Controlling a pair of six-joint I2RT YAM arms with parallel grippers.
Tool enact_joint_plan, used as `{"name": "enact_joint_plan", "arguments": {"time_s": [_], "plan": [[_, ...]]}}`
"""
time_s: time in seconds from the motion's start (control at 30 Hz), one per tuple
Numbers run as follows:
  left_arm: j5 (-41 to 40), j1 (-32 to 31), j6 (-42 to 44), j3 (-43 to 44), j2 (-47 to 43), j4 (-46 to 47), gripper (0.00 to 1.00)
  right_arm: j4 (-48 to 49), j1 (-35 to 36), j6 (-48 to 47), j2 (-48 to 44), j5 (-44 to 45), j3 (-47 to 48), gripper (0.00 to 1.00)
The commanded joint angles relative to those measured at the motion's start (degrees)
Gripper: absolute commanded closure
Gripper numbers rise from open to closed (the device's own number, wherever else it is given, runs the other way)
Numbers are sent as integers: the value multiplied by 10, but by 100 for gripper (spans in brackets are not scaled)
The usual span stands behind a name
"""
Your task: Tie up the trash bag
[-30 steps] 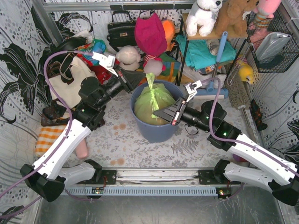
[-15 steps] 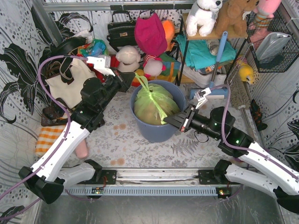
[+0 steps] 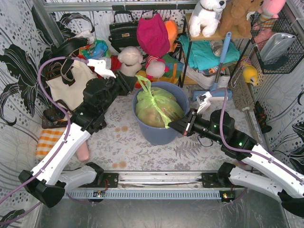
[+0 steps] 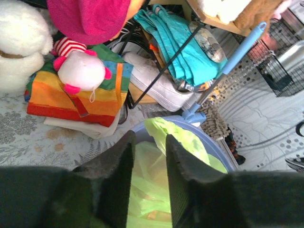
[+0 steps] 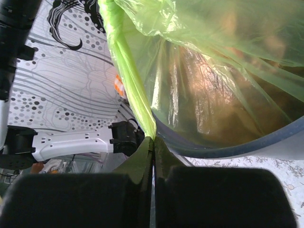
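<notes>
The light-green trash bag sits inside the round blue bin, with brown paper showing through it. A loose flap of the bag stands up at the bin's far left rim. My left gripper hovers just left of that flap, open, holding nothing. In the left wrist view the bag shows between and beyond the parted fingers. My right gripper is at the bin's near right side, shut on a taut twisted strand of the bag stretched over the rim.
A cream tote bag lies left of my left arm, with an orange checked cloth nearer. Plush toys and a black handbag crowd the back. At the right stand a shelf with teal cloth and a blue-handled mop.
My left gripper has opened and let go of the bag's flap, which now stands free. My right gripper drew its strand down and outward over the bin's near rim.
</notes>
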Motion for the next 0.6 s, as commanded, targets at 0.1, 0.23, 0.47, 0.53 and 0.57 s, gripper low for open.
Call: {"name": "enact_joint_plan", "arguments": {"time_s": [0.1, 0.23, 0.47, 0.53, 0.57], "plan": [[73, 1, -22, 68, 6, -47, 50, 21, 1, -17, 10, 9, 4, 100], [82, 1, -12, 80, 10, -85, 47, 35, 1, -13, 9, 13, 1, 100], [90, 1, 14, 117, 63, -152, 48, 37, 1, -13, 9, 17, 3, 100], [90, 1, 16, 124, 78, -159, 48, 36, 1, -13, 9, 18, 2, 100], [94, 1, 16, 125, 83, -157, 48, 36, 1, -13, 7, 19, 2, 100]]}}
